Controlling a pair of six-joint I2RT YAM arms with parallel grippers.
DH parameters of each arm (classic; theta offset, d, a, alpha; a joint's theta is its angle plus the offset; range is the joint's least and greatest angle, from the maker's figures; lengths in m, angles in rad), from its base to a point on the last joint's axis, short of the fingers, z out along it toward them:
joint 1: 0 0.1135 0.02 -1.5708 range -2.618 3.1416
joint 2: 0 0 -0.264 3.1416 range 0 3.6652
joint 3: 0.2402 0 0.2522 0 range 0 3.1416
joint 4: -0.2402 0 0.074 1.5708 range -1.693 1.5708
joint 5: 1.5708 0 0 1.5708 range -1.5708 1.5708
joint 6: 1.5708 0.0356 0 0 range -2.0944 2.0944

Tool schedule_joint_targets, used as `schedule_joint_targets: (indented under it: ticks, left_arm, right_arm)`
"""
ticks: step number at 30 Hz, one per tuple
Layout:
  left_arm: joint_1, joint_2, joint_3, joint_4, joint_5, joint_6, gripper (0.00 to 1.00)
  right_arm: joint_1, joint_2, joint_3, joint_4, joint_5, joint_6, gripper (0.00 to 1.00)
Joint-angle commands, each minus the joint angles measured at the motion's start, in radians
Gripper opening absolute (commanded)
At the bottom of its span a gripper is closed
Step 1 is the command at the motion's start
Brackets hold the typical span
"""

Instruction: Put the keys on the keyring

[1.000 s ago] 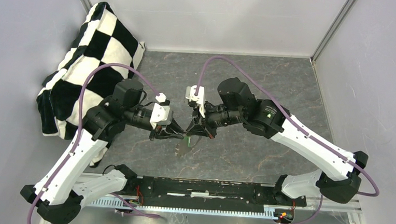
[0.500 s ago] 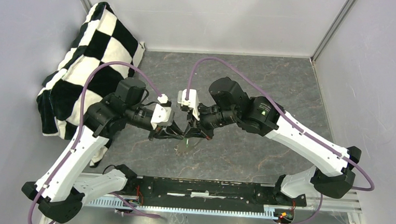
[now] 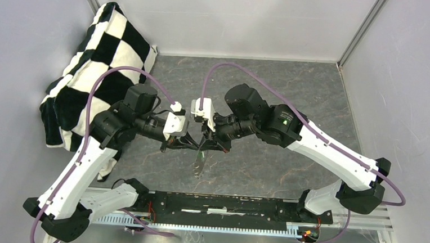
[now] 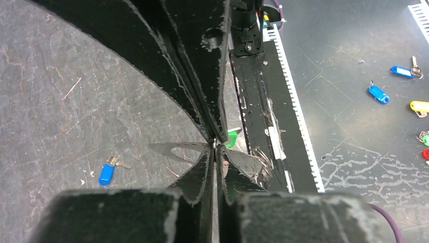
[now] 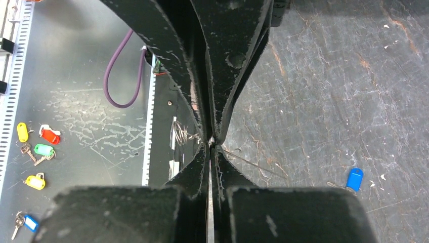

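Threading step: left gripper (image 3: 195,148) & right gripper (image 3: 205,147), both pinched shut, meet mid-air w/ green key (image 4: 231,137) at tips, keyring (image 3: 198,165) dangling below, exact holds unclear; next, prob. ease key's hole onto ring, blue key (image 4: 106,173) lying on table (image 3: 271,85).

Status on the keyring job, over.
Left tool and right tool pinched shut, tip to tip. Green key and keyring at the tips; blue key loose on table. Nothing in the way.

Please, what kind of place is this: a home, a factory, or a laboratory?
Probably a laboratory test cell: plain grey walls enclose a small table, two arms are bolted to a rail, and spare key tags lie nearby.
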State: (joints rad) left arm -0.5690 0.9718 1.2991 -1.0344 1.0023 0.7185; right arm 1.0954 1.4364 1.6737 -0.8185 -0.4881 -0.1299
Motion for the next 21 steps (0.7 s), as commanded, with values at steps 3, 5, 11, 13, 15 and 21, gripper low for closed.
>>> schedule_joint_targets:
  ticks: [3, 5, 11, 13, 15, 21]
  left_arm:
    - [0.001, 0.014, 0.022, 0.004, 0.033, 0.012, 0.02]
    - [0.001, 0.014, 0.017, 0.011, 0.041, 0.009, 0.02]
    - [0.003, -0.15, -0.152, 0.469, -0.049, -0.371, 0.02]
    - [0.002, -0.23, -0.227, 0.673, -0.108, -0.5, 0.02]
    - [0.002, -0.288, -0.281, 0.819, -0.156, -0.579, 0.02]
    - [0.003, -0.293, -0.283, 0.924, -0.183, -0.66, 0.02]
  right_arm:
    - [0.013, -0.004, 0.055, 0.069, 0.016, 0.019, 0.06]
    - [0.011, -0.033, 0.029, 0.125, 0.055, 0.039, 0.19]
    - [-0.082, -0.257, -0.228, 0.437, 0.156, 0.166, 0.56]
    - [-0.115, -0.341, -0.337, 0.536, 0.196, 0.197, 0.58]
    - [-0.127, -0.419, -0.449, 0.632, 0.241, 0.211, 0.58]
    - [-0.128, -0.517, -0.631, 0.811, 0.211, 0.179, 0.6]
